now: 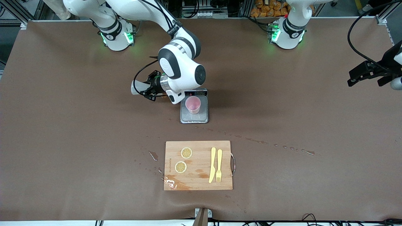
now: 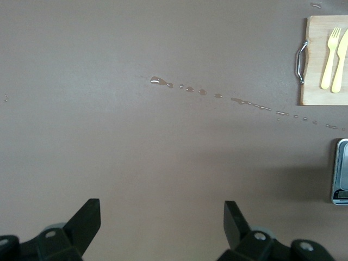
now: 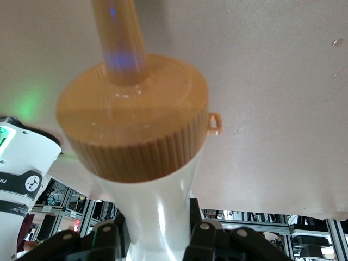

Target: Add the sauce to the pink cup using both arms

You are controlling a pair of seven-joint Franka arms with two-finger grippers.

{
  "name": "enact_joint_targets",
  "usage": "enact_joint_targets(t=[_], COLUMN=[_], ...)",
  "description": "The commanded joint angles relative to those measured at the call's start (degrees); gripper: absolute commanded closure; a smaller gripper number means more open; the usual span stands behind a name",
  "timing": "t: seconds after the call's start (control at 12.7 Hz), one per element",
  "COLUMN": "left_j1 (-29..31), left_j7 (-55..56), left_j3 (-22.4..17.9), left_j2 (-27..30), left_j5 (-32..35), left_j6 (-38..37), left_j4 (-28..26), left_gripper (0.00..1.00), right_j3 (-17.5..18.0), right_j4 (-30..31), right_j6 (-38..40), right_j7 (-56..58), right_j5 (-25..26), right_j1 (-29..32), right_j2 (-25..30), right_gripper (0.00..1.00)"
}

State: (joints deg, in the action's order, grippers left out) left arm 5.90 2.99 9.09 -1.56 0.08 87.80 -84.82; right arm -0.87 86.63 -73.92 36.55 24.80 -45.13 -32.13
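The right arm reaches out from its base and bends down sharply at the wrist, its last links slanting down well above the bench (image 1: 62, 125), right beside the grey scale (image 1: 194, 117) on the side toward the right arm's end of the bench. Its right claw (image 1: 150, 89) points sideways away from the scale and is clamped on the sauce bottle (image 3: 157, 212); the right wrist view shows the black fingers (image 3: 209, 242) pressing the whitish body low down, with the orange ribbed cap (image 3: 133, 130) and its long nozzle (image 3: 119, 38) pointing back toward the wrist. In the front view the bottle's whitish body sticks out past the fingers, tipped nearly on its side. The pink cup (image 1: 192, 104) stands upright on the scale's plate, just beside the right arm's wrist, and apart from the bottle. The left arm waits well away from the scale, toward its own end of the bench, its left claw (image 1: 366, 75) held in the air over bare bench with the fingers (image 2: 87, 220) spread wide and nothing between them. Nearer the front camera than the scale lies a wooden cutting board (image 1: 198, 185) carrying two lemon slices (image 1: 186, 153), a yellow knife (image 1: 212, 164) and a yellow fork (image 1: 219, 165). A trail of droplets (image 1: 282, 146) runs across the bench between scale and board.
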Motion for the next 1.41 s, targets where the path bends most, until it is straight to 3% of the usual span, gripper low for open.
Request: enact_joint_targets(t=[0.0,0.08,0.16,0.24,0.31,0.47,0.55,0.63,0.71,0.94,1.26,1.34], left_j1=[0.87,0.87,0.87,0.87,0.96,0.96,1.04,1.04,1.04,0.96,0.87,0.87], left_j7=[-0.88,-0.88,-0.79,-0.88,-0.88,-0.79,-0.79,-0.79,-0.79,-0.79,0.35,0.35], left_j3=[0.67,0.58,0.67,0.67,0.58,0.58,0.58,0.58,0.58,0.49,0.58,0.67], left_j2=[1.38,1.38,1.21,1.12,1.12,1.29,1.29,1.47,1.55,1.73,1.64,1.56], left_j5=[-0.51,-0.43,-0.43,-0.34,-0.34,-0.34,-0.34,-0.34,-0.34,-0.34,-0.08,0.01], left_j6=[-0.26,-0.26,-0.26,-0.26,-0.26,-0.61,-0.62,-0.62,-0.62,-1.05,-1.58,-1.58], left_j4=[-1.13,-1.13,-1.31,-1.31,-1.4,-1.57,-1.57,-1.83,-1.92,-1.92,-1.66,-1.57], left_gripper=[0.0,0.0,0.0,0.0,0.0,0.0,0.0,0.0,0.0,0.0,0.0,0.0], right_j3=[0.08,0.16,0.17,0.17,0.17,0.17,0.08,0.16,-0.01,-0.19,-0.1,-0.1], right_j4=[-0.93,-1.28,-1.37,-1.38,-1.38,-1.72,-1.9,-1.99,-2.43,-1.12,2.21,4.06], right_j6=[1.32,1.4,1.41,1.32,1.14,1.05,1.05,0.88,0.79,-3.42,-6.66,-8.42], right_j7=[-0.43,-1.3,-2.09,-2.53,-3.5,-3.77,-4.03,-4.47,-4.47,-4.04,2.36,3.34], right_j5=[1.04,0.78,0.78,0.87,0.43,-0.88,-1.06,-1.15,-2.11,-11.33,-12.14,-12.58], right_j1=[1.35,2.05,1.97,1.97,2.15,3.9,3.91,4.17,5.13,12.85,17.08,18.74], right_j2=[0.84,0.92,0.84,0.84,1.01,1.19,1.19,1.28,1.36,5.92,8.82,10.23], right_gripper=[1.0,1.0,0.88,0.83,1.0,1.0,0.91,1.0,1.0,1.0,1.0,0.95])
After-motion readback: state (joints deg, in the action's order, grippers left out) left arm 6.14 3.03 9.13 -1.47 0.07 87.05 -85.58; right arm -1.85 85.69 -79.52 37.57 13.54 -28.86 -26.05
